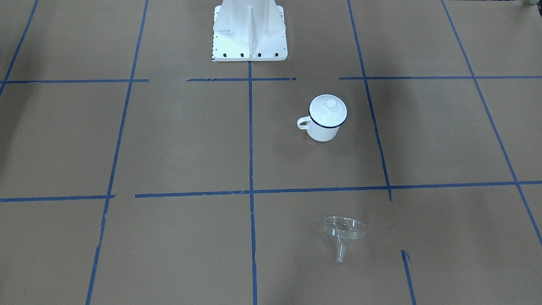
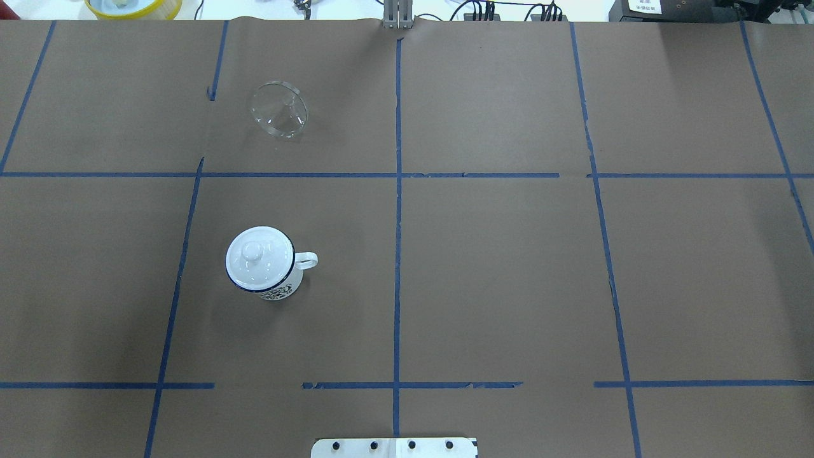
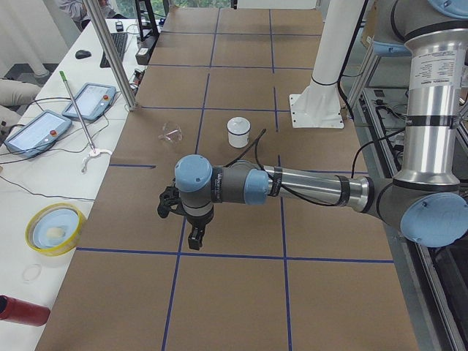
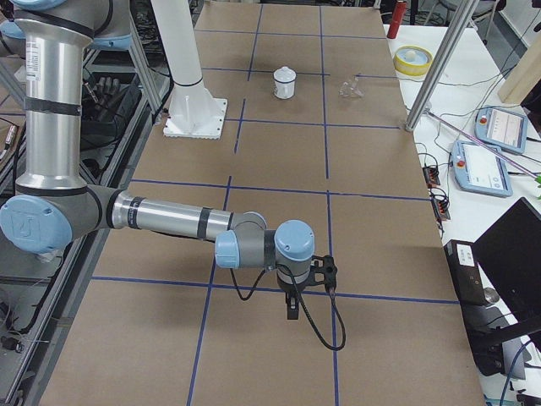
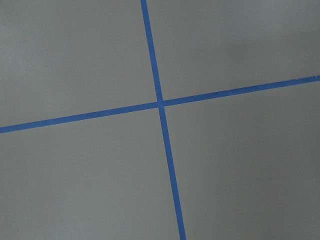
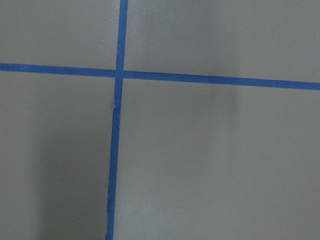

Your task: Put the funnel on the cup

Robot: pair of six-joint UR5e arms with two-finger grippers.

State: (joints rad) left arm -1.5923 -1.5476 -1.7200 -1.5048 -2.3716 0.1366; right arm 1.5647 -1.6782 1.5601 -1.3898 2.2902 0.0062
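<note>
Start with the small clear funnel with the wide round bowl [image 2: 278, 109]. It lies tipped on its side beyond the white enamel mug with the dark blue rim [image 1: 324, 131], well apart from it on the side away from the robot's base. Its short spout points away from the mug.

The left gripper [image 3: 170, 205] and the right gripper [image 4: 325, 271] both hang far from the mug. Each shows only in a side view, so you cannot tell whether their fingers are spread or closed. Both wrist cameras show only brown paper and blue tape.

Use the left arm, since mug and funnel are both on its side. Have the fingers spread as you descend. Pinch the bowl's wall near the rim, one finger inside and one outside, because the clear plastic probably slips under a grip across the whole bowl. Lift, turn the spout downward, and centre it over the mug.

Note the white domed lid with a knob [image 1: 327, 110] sitting on the mug. The spout likely cannot drop in while it stays there, so the funnel may rock on the knob.
</note>
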